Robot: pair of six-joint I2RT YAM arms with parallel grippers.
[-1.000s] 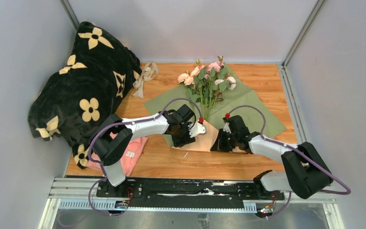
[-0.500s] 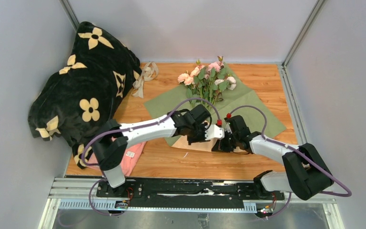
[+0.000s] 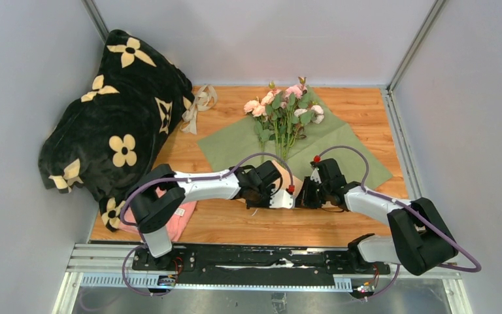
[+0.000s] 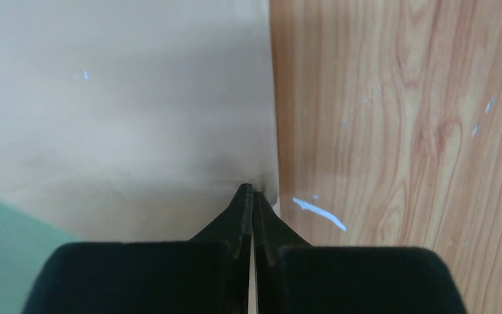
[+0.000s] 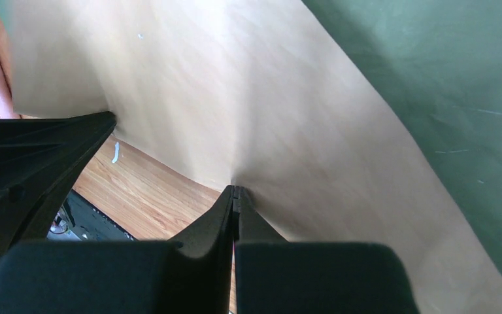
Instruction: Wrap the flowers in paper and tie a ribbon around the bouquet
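The paper (image 3: 350,154) lies olive side up on the table, its near corner folded over so the peach side (image 3: 294,175) shows. The flowers (image 3: 286,110), pink and cream roses, rest on it with stems pointing toward me. My left gripper (image 3: 288,193) is shut on the peach flap's edge (image 4: 253,191), near a corner. Close beside it, my right gripper (image 3: 305,194) is shut on the same flap's edge (image 5: 235,190). In the right wrist view the peach paper (image 5: 268,111) rises from the jaws, with the olive side (image 5: 451,85) beyond. The cream ribbon (image 3: 198,104) lies bunched at the back left.
A black blanket (image 3: 117,124) with cream flower prints fills the left side. A pink cloth (image 3: 178,214) with a white label lies under the left arm. The bare wooden table (image 3: 366,222) shows near the front edge; grey walls enclose the back and sides.
My left gripper swung right and toward the front edge, then closed on the peach flap next to the right gripper. The right gripper kept its hold and barely moved.
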